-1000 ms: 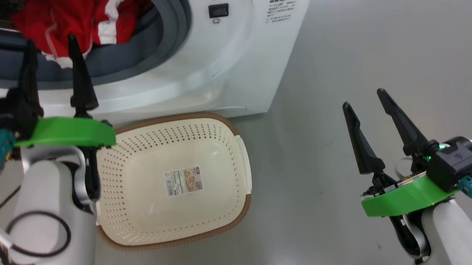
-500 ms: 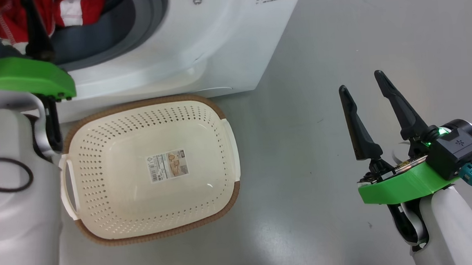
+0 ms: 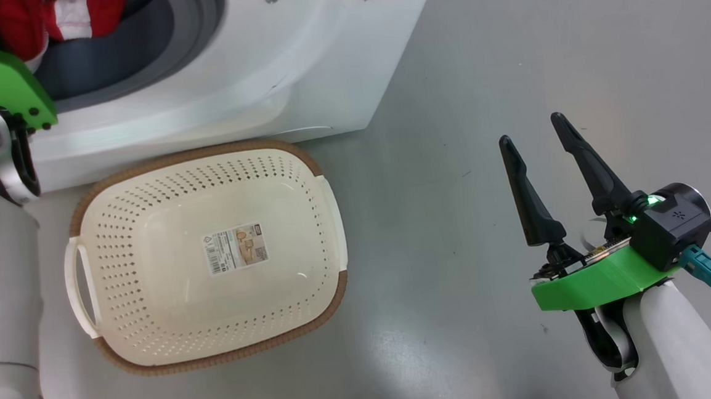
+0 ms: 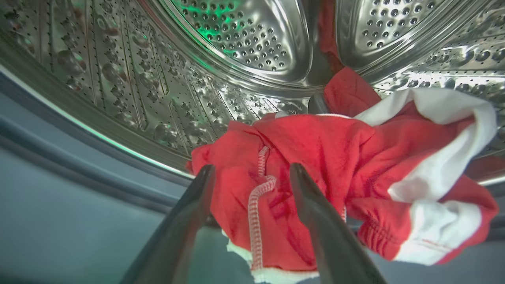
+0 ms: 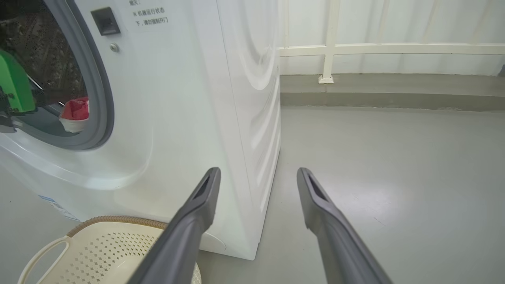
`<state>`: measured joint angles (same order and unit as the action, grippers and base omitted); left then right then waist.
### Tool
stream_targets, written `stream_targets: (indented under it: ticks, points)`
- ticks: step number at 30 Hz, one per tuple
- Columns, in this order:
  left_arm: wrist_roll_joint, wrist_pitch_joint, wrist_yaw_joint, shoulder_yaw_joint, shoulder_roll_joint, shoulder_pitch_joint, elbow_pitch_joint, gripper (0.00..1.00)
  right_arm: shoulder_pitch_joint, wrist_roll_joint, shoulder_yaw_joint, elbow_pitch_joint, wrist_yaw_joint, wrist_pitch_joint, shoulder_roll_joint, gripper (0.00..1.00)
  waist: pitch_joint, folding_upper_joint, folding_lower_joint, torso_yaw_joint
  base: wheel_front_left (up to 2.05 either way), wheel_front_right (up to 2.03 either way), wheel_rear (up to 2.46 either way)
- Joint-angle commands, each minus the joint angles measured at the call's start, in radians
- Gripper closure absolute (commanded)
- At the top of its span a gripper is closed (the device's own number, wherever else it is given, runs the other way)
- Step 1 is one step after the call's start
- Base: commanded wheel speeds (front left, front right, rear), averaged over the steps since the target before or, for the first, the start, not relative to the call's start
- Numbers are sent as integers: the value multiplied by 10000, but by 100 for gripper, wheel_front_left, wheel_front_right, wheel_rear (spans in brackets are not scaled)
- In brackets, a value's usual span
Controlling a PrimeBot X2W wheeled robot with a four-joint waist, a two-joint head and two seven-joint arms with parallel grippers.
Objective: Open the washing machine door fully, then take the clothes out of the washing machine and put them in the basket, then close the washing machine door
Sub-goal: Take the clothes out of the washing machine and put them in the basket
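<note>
— Where does everything stand?
— The big white boxy front-loading washing machine (image 3: 297, 55) has its mouth open. The cream perforated plastic basket with the brown rim (image 3: 204, 152) sits on the floor just before it.
— And the bright red garments with white trim (image 4: 315, 157)?
— Heaped at the steel drum's lip. The left gripper (image 4: 251, 167) is there, fingers spread wide, tips at the cloth. The right gripper (image 3: 529, 128) hangs over the floor, well apart, fingers wide and holding nothing.
</note>
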<state>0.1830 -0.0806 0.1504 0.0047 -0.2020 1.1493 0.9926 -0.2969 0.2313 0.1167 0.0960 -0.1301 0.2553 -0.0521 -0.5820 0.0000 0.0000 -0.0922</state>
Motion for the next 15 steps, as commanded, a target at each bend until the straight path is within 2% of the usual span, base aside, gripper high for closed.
stream_targets:
  ticks: [1,10,15]
  points:
    - [0,198,70,154,-531,211,-12,0,-148,90,270,-169,-6,65,19,0,-12,0,0,-56,0,0,0]
    - [217,1579,28,123,-724,526,871,0,-161,195,332,-43,-6,65,19,0,-18,0,0,-174,0,0,0]
    - [268,2014,-26,50,-742,553,1054,0,-180,209,351,-2,-6,65,19,0,-55,0,0,-171,0,0,0]
